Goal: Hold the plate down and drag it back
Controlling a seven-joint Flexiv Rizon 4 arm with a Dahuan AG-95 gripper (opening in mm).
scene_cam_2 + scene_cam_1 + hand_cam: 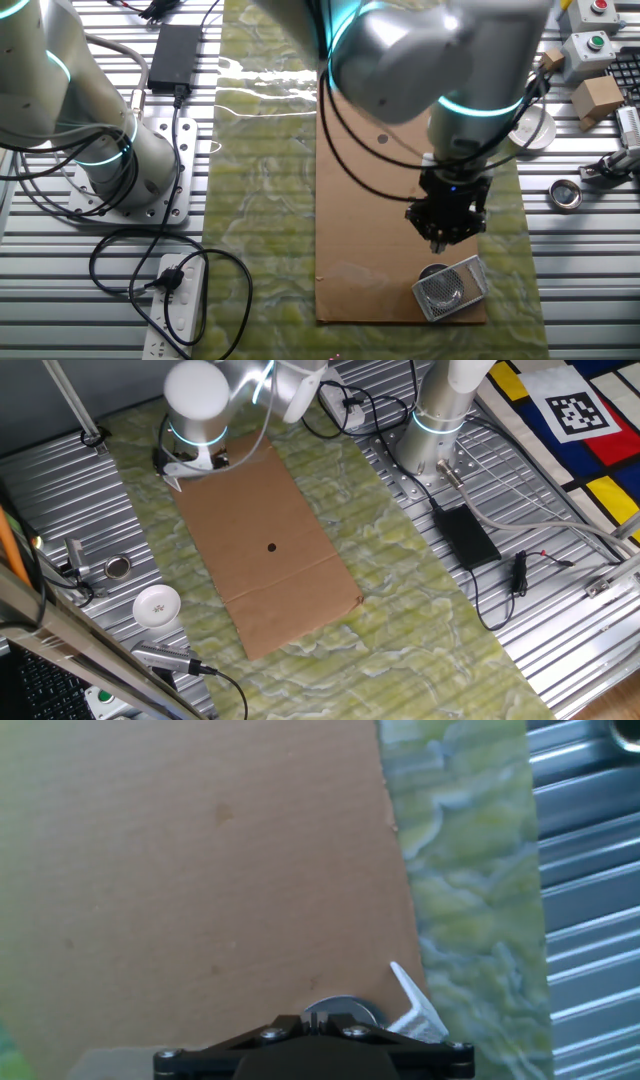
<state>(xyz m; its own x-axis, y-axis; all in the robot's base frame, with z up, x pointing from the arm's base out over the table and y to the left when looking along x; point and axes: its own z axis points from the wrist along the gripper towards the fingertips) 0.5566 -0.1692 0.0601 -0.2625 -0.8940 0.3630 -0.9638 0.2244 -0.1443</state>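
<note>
The plate, a small four-sided piece with a greyish middle and a white rim, lies on the near end of the brown cardboard sheet. My gripper hangs just above the plate's far edge with its fingers closed together and nothing between them. It does not touch the plate. In the hand view the gripper fills the bottom edge, and a white corner of the plate shows beside it. In the one fixed view the arm hides most of the plate; only a white corner shows.
The cardboard lies on a green mat. A round white dish and a metal cup stand beside it. A second arm's base, a power strip and a black adapter lie on the other side.
</note>
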